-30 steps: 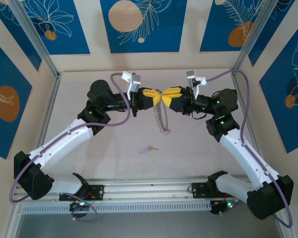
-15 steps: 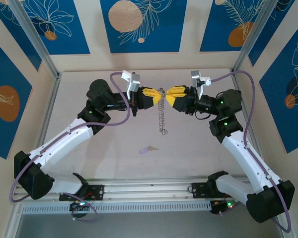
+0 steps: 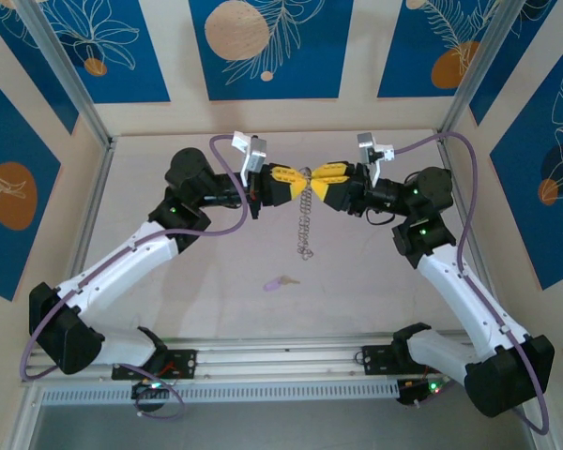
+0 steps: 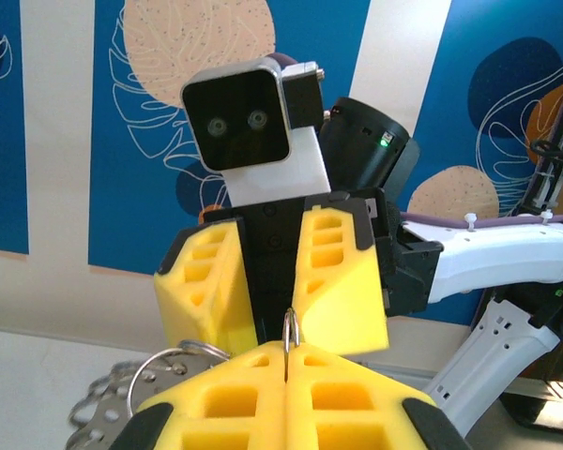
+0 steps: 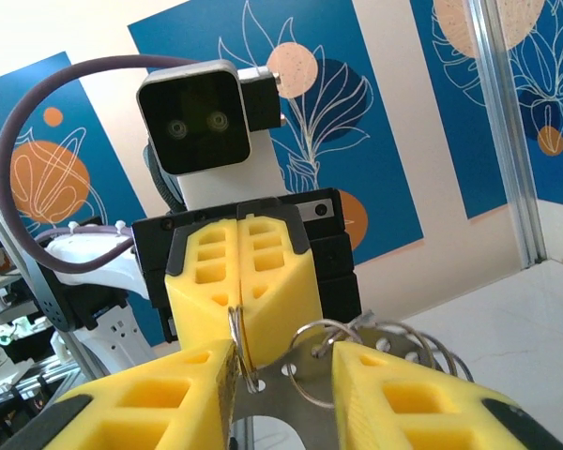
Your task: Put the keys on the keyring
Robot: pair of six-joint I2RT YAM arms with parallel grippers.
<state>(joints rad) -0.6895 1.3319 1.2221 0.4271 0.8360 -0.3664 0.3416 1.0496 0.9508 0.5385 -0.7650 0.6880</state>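
Grip: left fingers (image 4: 216,403) clamped on the keyring (image 3: 304,220) at its top, hoop dangling.
Change: right fingers (image 5: 141,403), apart, have opened slightly wider around that rim (likely to steady it).
Key (image 3: 280,282): flat on the table (image 3: 197,309), well apart from the ring, unthreaded.
Room: open table below; side walls distant.

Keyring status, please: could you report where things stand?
Left gripper shut on keyring, hanging down. Right gripper, jaws open, around its top. Key lying on table, apart.
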